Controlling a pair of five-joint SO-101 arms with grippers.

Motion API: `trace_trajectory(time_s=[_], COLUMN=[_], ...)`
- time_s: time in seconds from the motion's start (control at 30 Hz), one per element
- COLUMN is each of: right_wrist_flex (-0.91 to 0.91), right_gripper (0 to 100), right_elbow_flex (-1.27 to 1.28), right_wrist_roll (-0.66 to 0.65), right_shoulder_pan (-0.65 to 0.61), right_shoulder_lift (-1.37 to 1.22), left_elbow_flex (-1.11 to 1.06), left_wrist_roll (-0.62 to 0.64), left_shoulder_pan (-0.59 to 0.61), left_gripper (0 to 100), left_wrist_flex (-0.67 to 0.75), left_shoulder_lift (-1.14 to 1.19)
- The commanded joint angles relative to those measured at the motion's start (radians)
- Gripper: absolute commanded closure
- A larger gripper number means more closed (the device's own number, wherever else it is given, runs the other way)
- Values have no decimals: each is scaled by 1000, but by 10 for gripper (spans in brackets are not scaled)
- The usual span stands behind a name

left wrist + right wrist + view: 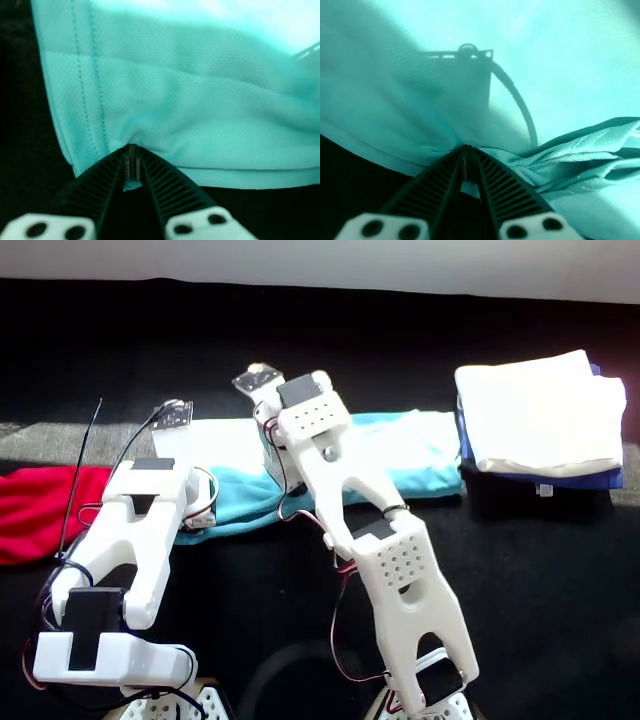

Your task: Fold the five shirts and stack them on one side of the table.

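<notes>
Left gripper point(132, 167) and right gripper point(465, 170) each pinch the teal shirt's point(430, 462) edge. Lift both evenly toward the table's point(300, 320) far edge, so the fold stays straight.

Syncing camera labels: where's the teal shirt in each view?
High view: teal shirt mid-table, between red shirt and folded stack.
Left wrist view: stitched hem pinched in the jaws.
Right wrist view: bunched edge pinched in the jaws.
Shared landmark: black table bordering the hem.

Probably a robotics lab: black-covered table point(540, 600), loose wiring point(338, 640), plain pale wall point(400, 262) behind.
</notes>
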State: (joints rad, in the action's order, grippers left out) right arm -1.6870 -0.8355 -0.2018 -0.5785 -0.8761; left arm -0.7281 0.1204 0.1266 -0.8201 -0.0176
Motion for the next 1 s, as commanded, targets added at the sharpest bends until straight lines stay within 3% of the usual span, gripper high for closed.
trace_trajectory(time_s=[0.0,0.33,0.47,0.57,0.73,0.97], right_wrist_flex=[-50,-54,-79,-79,-77,-74], right_gripper=[992,992,989,965,813,801], right_elbow_flex=[-18,-183,-223,-140,154,553], right_wrist_roll=[12,8,8,2,-60,-107], right_shoulder_pan=[-5,31,93,119,116,182], right_shoulder_lift=[38,145,245,367,648,1029], left_elbow_flex=[19,36,145,251,332,453], left_wrist_roll=[2,2,2,0,0,-2], left_shoulder_pan=[-7,-2,-1,18,154,248], left_gripper=[991,991,990,972,815,829], left_wrist_flex=[2,-5,-198,-295,-299,-299], left_shoulder_lift=[5,-10,-99,-153,-82,197])
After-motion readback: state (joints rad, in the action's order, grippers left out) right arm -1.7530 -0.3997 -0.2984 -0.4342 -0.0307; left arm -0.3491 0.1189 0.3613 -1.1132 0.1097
